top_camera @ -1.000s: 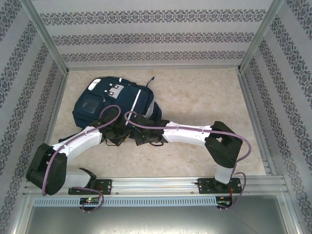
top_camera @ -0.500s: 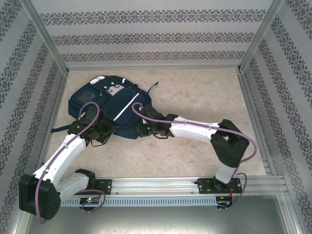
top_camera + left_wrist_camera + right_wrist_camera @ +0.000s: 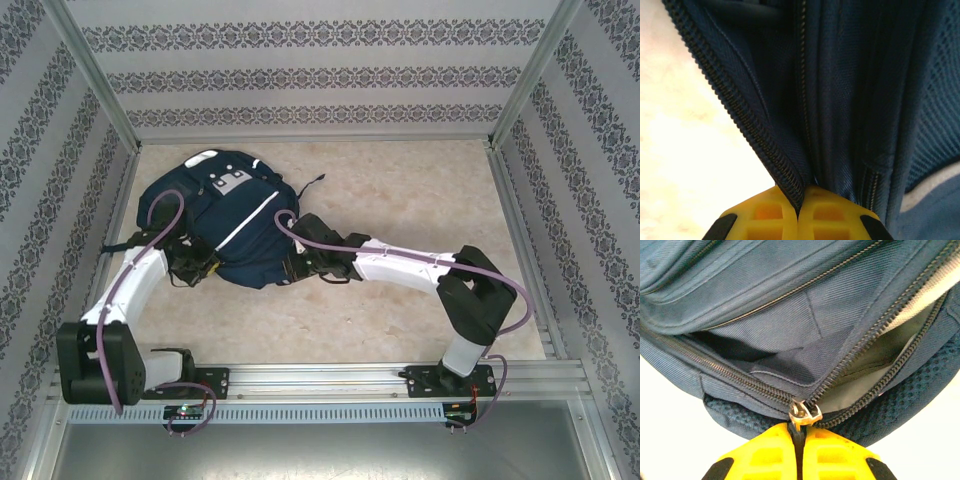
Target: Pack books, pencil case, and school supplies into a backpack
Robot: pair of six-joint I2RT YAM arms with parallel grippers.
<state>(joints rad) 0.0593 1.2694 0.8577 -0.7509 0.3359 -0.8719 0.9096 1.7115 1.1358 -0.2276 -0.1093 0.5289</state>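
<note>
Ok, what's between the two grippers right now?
The backpack: in the top view its near edge spans from the left gripper to the right gripper, whose jaws pinch the zipper pull.

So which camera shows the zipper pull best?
Right wrist view: the brass-coloured metal zipper pull sits close up at the right tool's tips. Left wrist gives zipper teeth; from above it's too small to tell.

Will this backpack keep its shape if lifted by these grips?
Probably not: the backpack creases where the left pincer pinches its zipper edge, so it likely sags. Its woven cloth looks grippy, so it may drag rather than slide. The right pincer holds only the small zipper pull, which might slip out.
</note>
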